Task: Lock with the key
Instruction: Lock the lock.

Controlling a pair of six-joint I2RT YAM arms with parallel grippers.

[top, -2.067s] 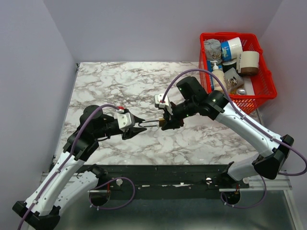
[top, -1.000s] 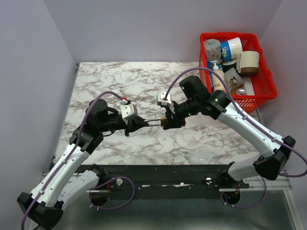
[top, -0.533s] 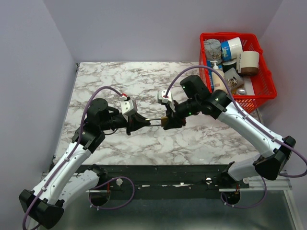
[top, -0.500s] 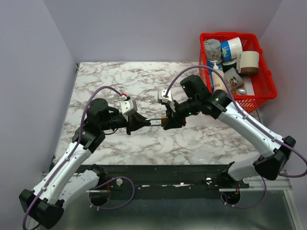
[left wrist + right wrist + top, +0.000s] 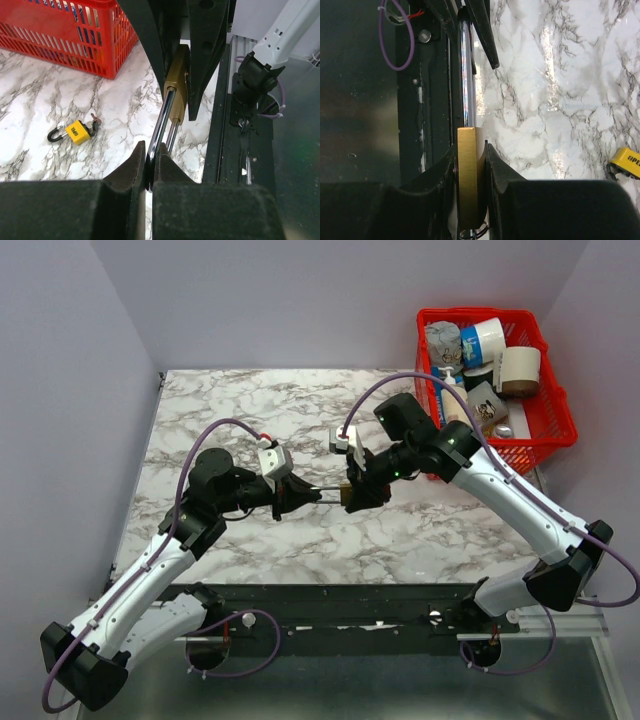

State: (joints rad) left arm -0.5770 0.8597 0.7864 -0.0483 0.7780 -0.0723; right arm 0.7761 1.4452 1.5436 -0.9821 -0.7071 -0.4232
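Two arms meet over the middle of the marble table (image 5: 250, 410) in your top view: the left gripper (image 5: 298, 496) and the right gripper (image 5: 352, 495) point at each other with a brass padlock (image 5: 347, 498) held between them above the surface. The right gripper is clamped on the padlock's body, and the left gripper is closed on the far end of its long steel shackle (image 5: 322, 491), which runs level between the two. A red basket (image 5: 480, 312) full of containers sits at the table's far right corner, well apart from the grippers. Through your left wrist camera, the left fingers (image 5: 135, 165) pinch the bend of the shackle (image 5: 162, 120), and its two bars lead up to the brass body (image 5: 177, 85), which is wedged between the right arm's dark fingers (image 5: 207, 45). A small yellow padlock (image 5: 77, 132) lies on the marble with its shackle swung open, near the basket (image 5: 75, 40) but not touching it. Through your right wrist camera, the right fingers (image 5: 502, 175) squeeze the brass body (image 5: 467, 170) edge-on, the shackle (image 5: 466, 75) reaches away to the left gripper's tips (image 5: 482, 35), and a yellow corner (image 5: 627, 162) shows at the right edge.
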